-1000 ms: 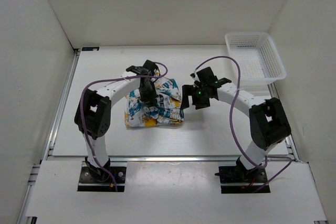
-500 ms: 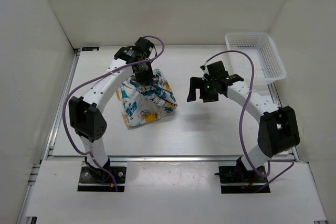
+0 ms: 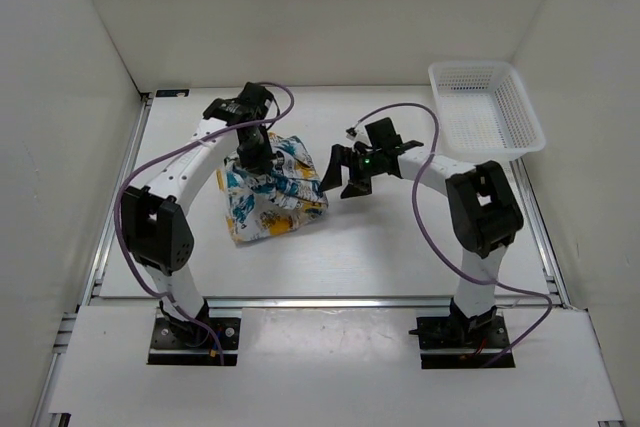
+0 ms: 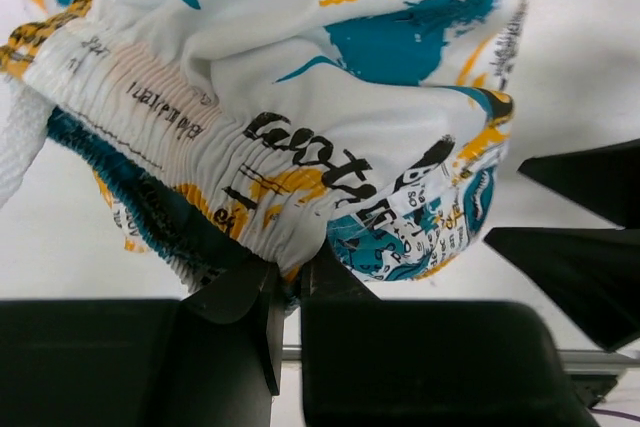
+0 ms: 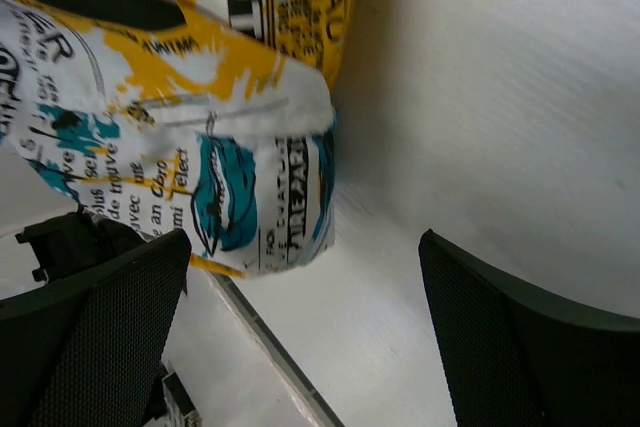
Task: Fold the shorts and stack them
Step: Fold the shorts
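Observation:
The shorts [image 3: 268,197], white with yellow-orange, teal and black print, lie bunched on the table left of centre, partly lifted. My left gripper [image 3: 254,165] is shut on their elastic waistband [image 4: 210,157], with the fabric pinched between the fingers [image 4: 285,282]. The cloth hangs from that grip. My right gripper [image 3: 346,169] is open and empty, just right of the shorts. In the right wrist view a printed corner of the shorts [image 5: 250,197] lies ahead of the wide-apart fingers [image 5: 100,337], apart from them.
A white plastic lattice basket [image 3: 486,107] stands at the back right of the table. White walls enclose the table on the left, back and right. A metal rail [image 3: 115,197] runs along the table's left edge.
My left gripper has lifted the shorts and carried them toward the back left; the pile is more bunched. My right gripper has moved left toward the shorts and stays open.

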